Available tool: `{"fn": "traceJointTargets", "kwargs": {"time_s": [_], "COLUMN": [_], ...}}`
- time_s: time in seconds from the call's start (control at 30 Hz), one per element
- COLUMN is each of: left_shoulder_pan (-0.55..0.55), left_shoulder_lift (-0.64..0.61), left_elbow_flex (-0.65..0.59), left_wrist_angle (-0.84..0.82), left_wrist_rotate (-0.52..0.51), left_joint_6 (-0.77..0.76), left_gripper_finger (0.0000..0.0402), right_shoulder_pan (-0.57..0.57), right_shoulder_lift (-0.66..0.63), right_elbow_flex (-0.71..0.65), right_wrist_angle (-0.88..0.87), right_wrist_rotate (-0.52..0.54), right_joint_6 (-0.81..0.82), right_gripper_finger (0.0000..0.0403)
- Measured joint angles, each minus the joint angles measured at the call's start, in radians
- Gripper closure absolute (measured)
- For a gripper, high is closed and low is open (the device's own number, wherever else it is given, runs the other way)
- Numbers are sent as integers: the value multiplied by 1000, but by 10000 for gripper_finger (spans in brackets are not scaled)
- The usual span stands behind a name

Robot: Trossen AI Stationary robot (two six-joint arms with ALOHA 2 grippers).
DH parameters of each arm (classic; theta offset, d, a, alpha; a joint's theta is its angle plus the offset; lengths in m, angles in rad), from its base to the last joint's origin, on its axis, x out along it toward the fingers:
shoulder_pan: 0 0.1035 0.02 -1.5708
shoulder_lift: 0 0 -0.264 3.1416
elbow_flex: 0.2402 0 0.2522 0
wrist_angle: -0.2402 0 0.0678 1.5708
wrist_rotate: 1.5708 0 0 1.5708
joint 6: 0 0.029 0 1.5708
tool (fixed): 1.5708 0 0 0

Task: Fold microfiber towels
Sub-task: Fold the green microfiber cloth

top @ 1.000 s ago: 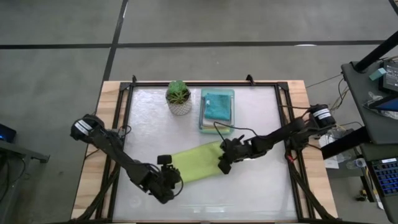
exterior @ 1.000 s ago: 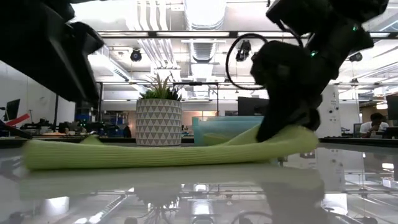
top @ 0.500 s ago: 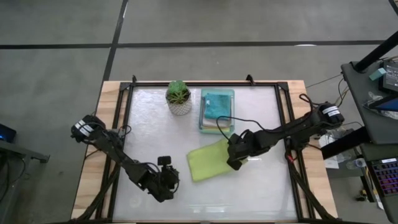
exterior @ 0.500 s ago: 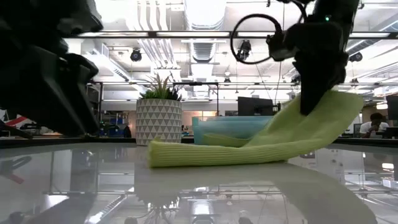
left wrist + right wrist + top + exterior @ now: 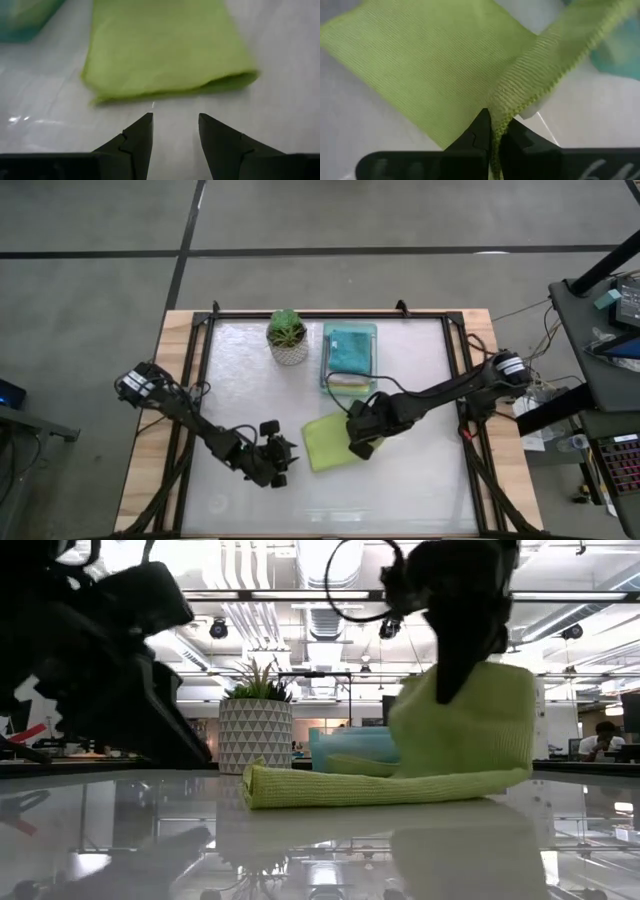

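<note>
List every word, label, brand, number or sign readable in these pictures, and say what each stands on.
None can be read.
Lime green towel, tray, plant pot: no print visible.
Screens in the room behind the table: too small and blurred to read.

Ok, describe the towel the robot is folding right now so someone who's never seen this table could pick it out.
Start at the glass table and find the mint-green tray near the potted plant. Just in front of the tray lies the lime green towel, one edge pinched and lifted by the right hand. It is the only cloth outside the tray.
</note>
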Motion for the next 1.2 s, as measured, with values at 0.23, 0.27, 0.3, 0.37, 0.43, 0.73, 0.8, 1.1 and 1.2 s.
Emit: {"fn": "traceJointTargets", "kwargs": {"time_s": [0.23, 0.27, 0.3, 0.37, 0.43, 0.73, 0.8, 1.1, 1.2], "left_shoulder_pan": [21, 22, 23, 24, 28, 48, 50, 50, 50], "left_shoulder_lift": [0, 0, 0, 0, 0, 0, 0, 0, 0], "left_elbow_flex": [-13, -14, -14, -14, -14, -15, -19, -44, -51], "left_wrist_angle": [-2, -1, -1, -2, 1, 1, 0, -2, -3], "left_wrist_rotate": [-2, -3, -3, -3, -3, -15, -16, -17, -17], "left_joint_6": [5, 5, 5, 5, 5, 5, 5, -6, -6], "left_gripper_finger": [258, 258, 258, 258, 258, 258, 258, 258, 258], "right_shoulder_pan": [-2, -3, -3, -3, -3, -5, -5, -5, -5], "right_shoulder_lift": [129, 146, 164, 201, 234, 371, 393, 412, 411], "right_elbow_flex": [105, 122, 138, 175, 211, 354, 377, 427, 429], "right_wrist_angle": [27, 29, 30, 30, 42, 74, 73, 82, 112], "right_wrist_rotate": [-1, -1, -2, -2, -2, 3, 4, 108, 115], "right_joint_6": [-63, -70, -79, -94, -110, -131, -149, -206, -209], "right_gripper_finger": [391, 391, 391, 391, 391, 390, 391, 390, 390]}}
